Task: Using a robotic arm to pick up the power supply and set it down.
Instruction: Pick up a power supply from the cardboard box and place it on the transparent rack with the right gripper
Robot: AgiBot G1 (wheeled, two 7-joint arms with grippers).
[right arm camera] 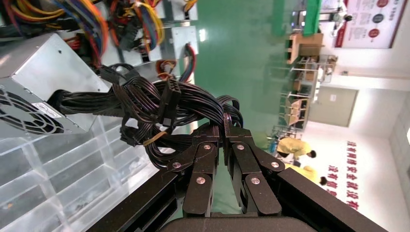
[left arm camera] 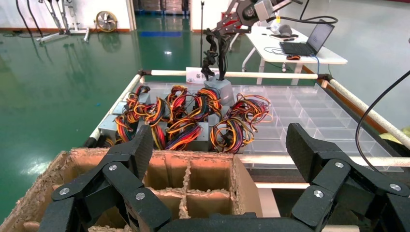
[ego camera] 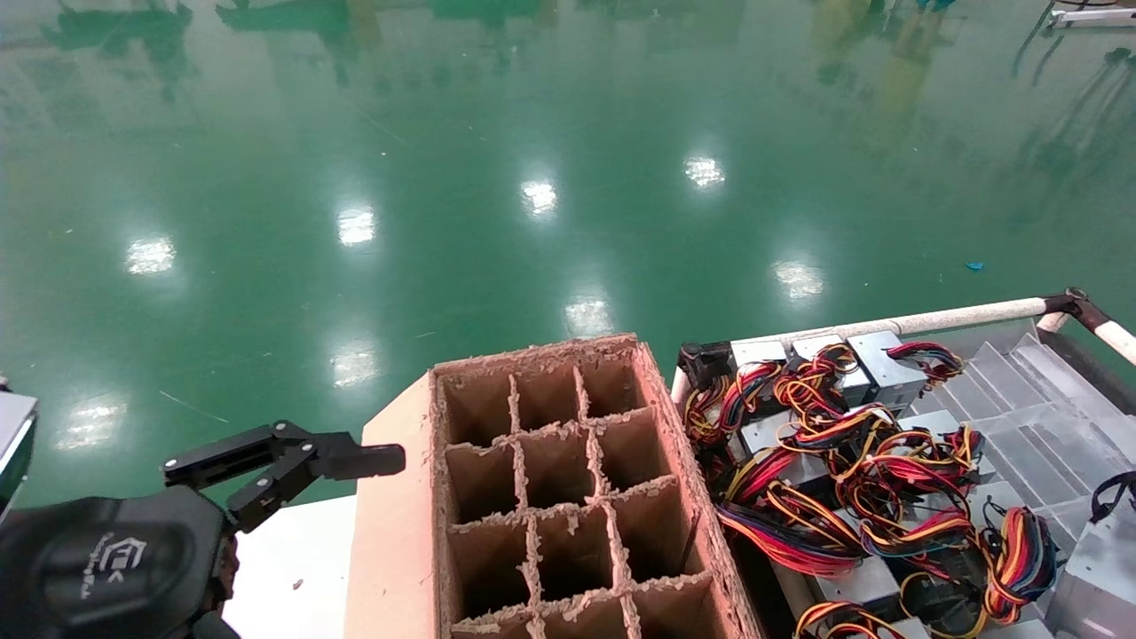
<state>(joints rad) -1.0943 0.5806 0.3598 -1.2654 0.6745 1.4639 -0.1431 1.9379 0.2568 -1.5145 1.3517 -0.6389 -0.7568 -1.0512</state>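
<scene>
Black cables are what your right claw (right arm camera: 223, 126) is clamped on: in the right wrist view the fingers are pinched together around the bundle of all-black cables (right arm camera: 145, 104) coming off the small light-grey metal power supply (right arm camera: 41, 92). That box hangs tilted from its cables over the clear plastic divided tray (right arm camera: 58, 188), fan grille facing the camera. You can catch the same thing far off in the left wrist view, where the power supply (left arm camera: 218, 88) dangles just above the pile of grey boxes with red, yellow and orange wires (left arm camera: 186, 118), with the dark grey and black robotic arm (left arm camera: 258, 8) reaching in from above.

Your left claw (left arm camera: 220, 150) is parked with its black fingers spread wide and nothing between them, hovering over the brown cardboard box with divider cells (ego camera: 559, 497). In the head view it sits beside the box's left side, low near the white bench (ego camera: 293, 568). Glossy green floor (ego camera: 444, 177) is all around, and the wired boxes sit in the white-railed cart (ego camera: 932, 318) just right of the cardboard.
</scene>
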